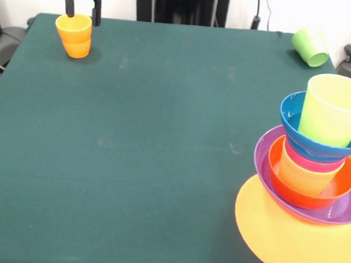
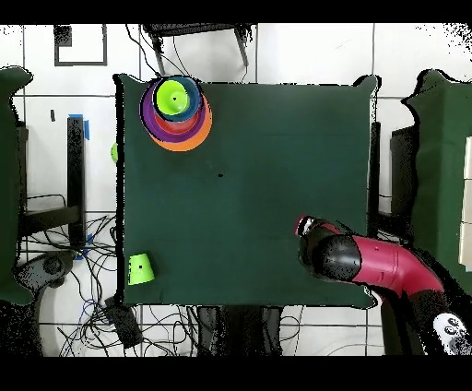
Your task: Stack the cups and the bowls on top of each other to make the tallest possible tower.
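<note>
My gripper [image 1: 82, 12] is open at the table's far left corner, its two black fingers [image 1: 96, 11] hanging just above and behind the rim of an upright orange cup [image 1: 74, 35]. The tower [image 1: 309, 177] stands at the near right: an orange-yellow bowl [image 1: 288, 245] lowest, then a purple bowl [image 1: 265, 153], a red-orange bowl [image 1: 280, 184], orange and pink cups nested inside, a blue bowl [image 1: 292, 115] and a lime-yellow cup [image 1: 333, 109] on top, leaning. It also shows in the overhead view [image 2: 175, 109]. A lime green cup [image 1: 311, 46] lies on its side at the far right.
The green cloth table [image 1: 162, 142] fills the view. In the overhead view my red arm [image 2: 369, 263] covers the gripper and the orange cup. The fallen green cup [image 2: 140, 268] lies near the table's edge. Cables and chairs surround the table.
</note>
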